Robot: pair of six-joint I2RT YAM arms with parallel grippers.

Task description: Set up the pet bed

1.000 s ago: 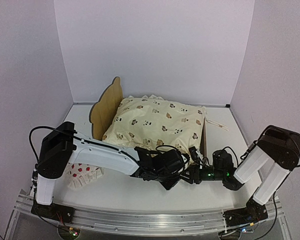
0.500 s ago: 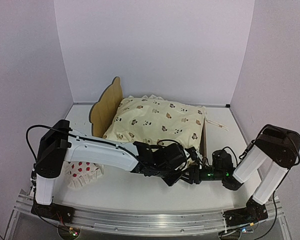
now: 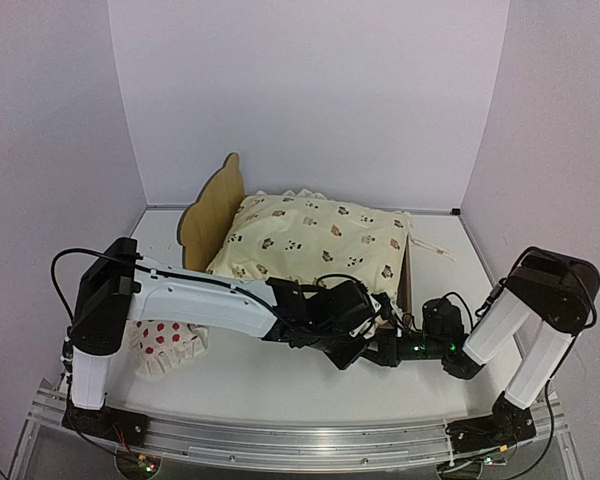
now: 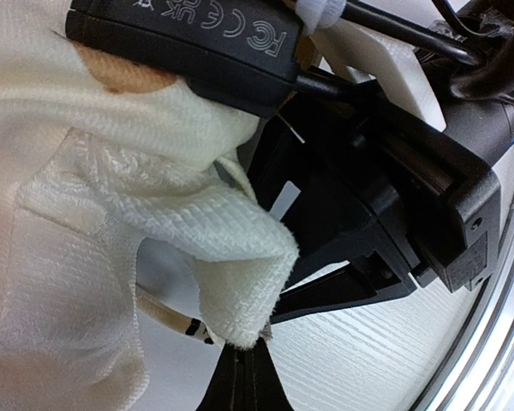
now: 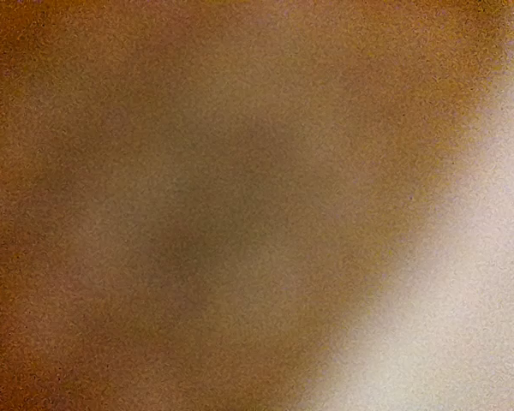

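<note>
The pet bed stands at mid-table, its plywood headboard (image 3: 212, 208) on the left, and the cream animal-print quilt (image 3: 320, 245) covers it. My left gripper (image 3: 372, 318) is at the quilt's near right edge. Seen from the left wrist, its black fingers (image 4: 244, 377) are shut together on a fold of the quilt's hem (image 4: 240, 282). My right gripper (image 3: 365, 352) lies low on the table just below it, and its black body (image 4: 403, 197) fills the upper right of the left wrist view. The right wrist view is only a brown and white blur, so its jaws do not show.
A small white red-dotted pillow (image 3: 167, 345) lies on the table at the near left, beside the left arm's base. A thin cream tie (image 3: 435, 250) trails off the bed's right end. White walls close in the table on three sides.
My left wrist has shifted a little right and away from me, toward the quilt's edge. The right arm has hardly moved.
</note>
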